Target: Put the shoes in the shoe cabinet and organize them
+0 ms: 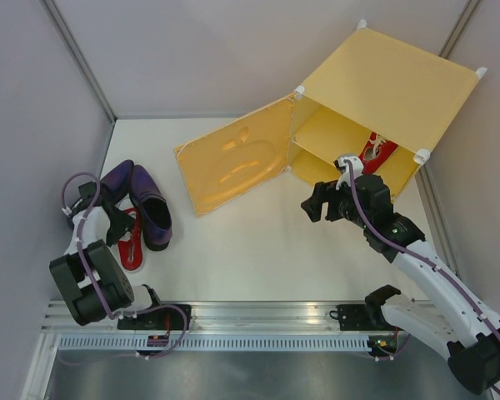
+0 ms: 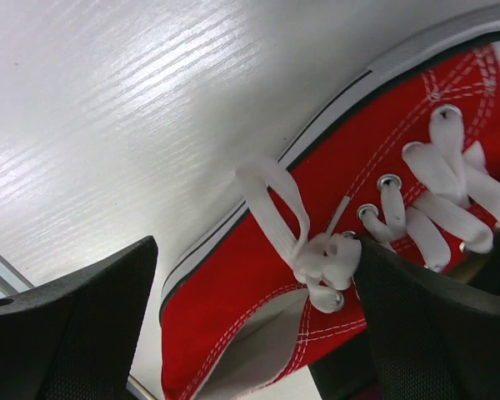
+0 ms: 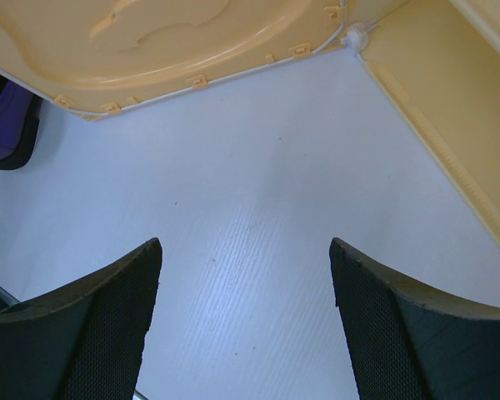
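One red sneaker [image 1: 130, 239] lies on the table at the left. In the left wrist view the sneaker [image 2: 317, 217] shows white laces and a white sole. My left gripper [image 1: 117, 223] is open and straddles the sneaker's heel end [image 2: 254, 246]; table shows between the left finger [image 2: 92, 325] and the sole. Two dark purple loafers [image 1: 150, 208] lie beside it. The other red sneaker [image 1: 375, 152] sits inside the yellow shoe cabinet [image 1: 392, 83], whose door [image 1: 233, 158] stands open. My right gripper [image 1: 312, 202] is open and empty [image 3: 243, 242] over bare table in front of the cabinet.
Grey walls close in on the left, back and right. The open door [image 3: 150, 33] and the cabinet's lower edge [image 3: 433, 108] lie just ahead of my right gripper. A loafer's heel [image 3: 4, 125] shows at the far left of the right wrist view.
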`<state>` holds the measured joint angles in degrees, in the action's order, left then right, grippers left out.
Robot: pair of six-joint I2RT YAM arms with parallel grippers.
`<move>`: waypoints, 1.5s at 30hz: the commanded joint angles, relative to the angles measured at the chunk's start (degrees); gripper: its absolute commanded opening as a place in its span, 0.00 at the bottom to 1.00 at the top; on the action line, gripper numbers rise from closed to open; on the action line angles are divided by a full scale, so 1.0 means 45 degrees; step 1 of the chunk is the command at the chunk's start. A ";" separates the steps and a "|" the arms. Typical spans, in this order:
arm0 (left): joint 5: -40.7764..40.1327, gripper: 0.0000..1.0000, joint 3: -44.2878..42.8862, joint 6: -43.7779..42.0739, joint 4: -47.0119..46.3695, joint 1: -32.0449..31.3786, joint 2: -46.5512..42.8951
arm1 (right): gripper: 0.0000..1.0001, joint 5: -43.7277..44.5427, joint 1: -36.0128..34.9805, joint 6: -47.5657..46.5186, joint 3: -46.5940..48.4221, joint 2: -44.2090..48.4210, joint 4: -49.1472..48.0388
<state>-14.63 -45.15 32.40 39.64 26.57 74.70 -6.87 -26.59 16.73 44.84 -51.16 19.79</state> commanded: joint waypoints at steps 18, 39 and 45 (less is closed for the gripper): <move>0.1416 0.02 -0.0475 0.0201 -0.0430 0.0131 0.0278 | 0.84 0.0043 -0.0068 -0.0202 -0.0023 -0.0136 -0.0473; 0.1589 0.02 -0.3852 0.0104 0.1172 -0.0064 -0.5952 | 0.84 0.0140 -0.0048 -0.0242 0.0172 -0.0390 -0.0238; 0.4864 0.02 -0.4614 0.0026 0.1153 -0.0162 -0.6930 | 0.84 0.0121 -0.0068 -0.0222 0.0406 -0.0156 -0.0023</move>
<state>-3.18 -61.01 32.10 48.42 26.11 45.95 -6.63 -26.68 16.27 44.66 -52.93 20.23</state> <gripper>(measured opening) 0.047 0.840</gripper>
